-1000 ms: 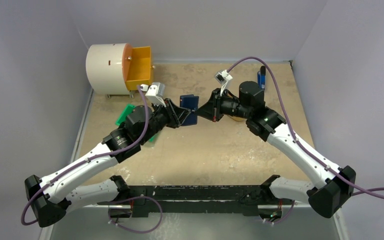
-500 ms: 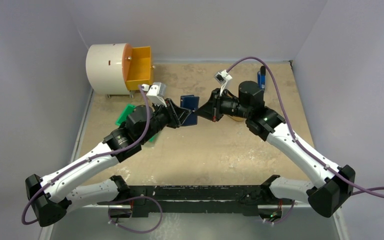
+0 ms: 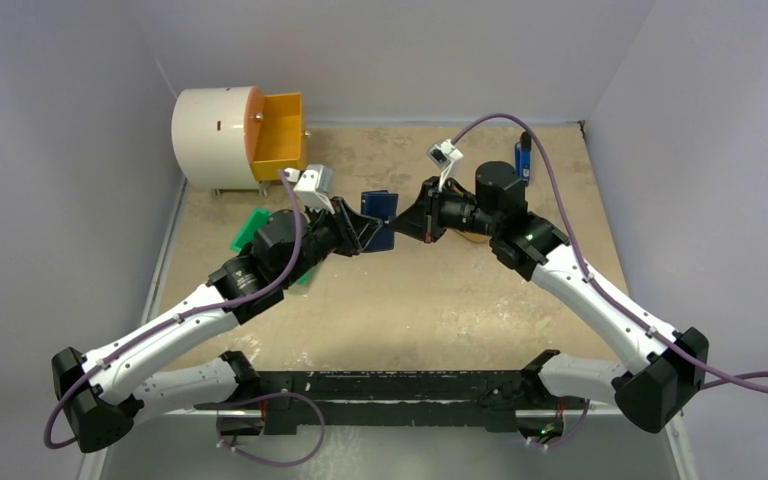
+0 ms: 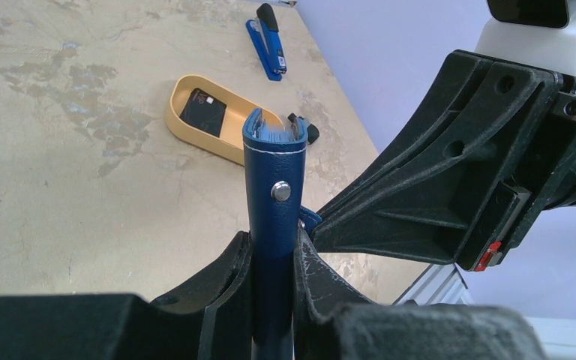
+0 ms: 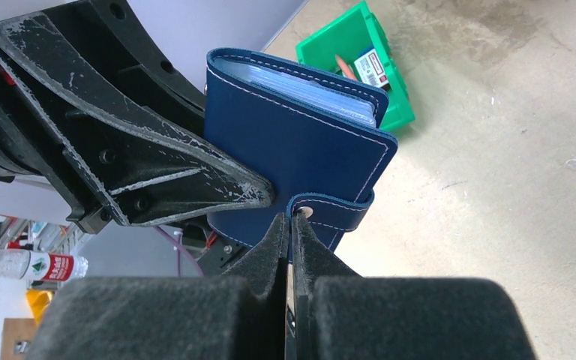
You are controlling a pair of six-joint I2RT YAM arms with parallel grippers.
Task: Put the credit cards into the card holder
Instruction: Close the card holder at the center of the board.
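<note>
The card holder (image 3: 379,206) was held clear of the table (image 3: 430,300), midway between both arms. The left gripper (image 4: 274,251) was clamped across its lower body. The right gripper (image 5: 291,225) was pinched closed on its snap tab (image 5: 345,211).

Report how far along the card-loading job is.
Done: no card is visibly loaded; a dark card lies in the yellow tray. In hand: the left gripper clamps the folded navy card holder upright off the table, while the right gripper pinches its snap tab, apparently to open it. Left: open the holder, fetch the cards, slide them in.
</note>
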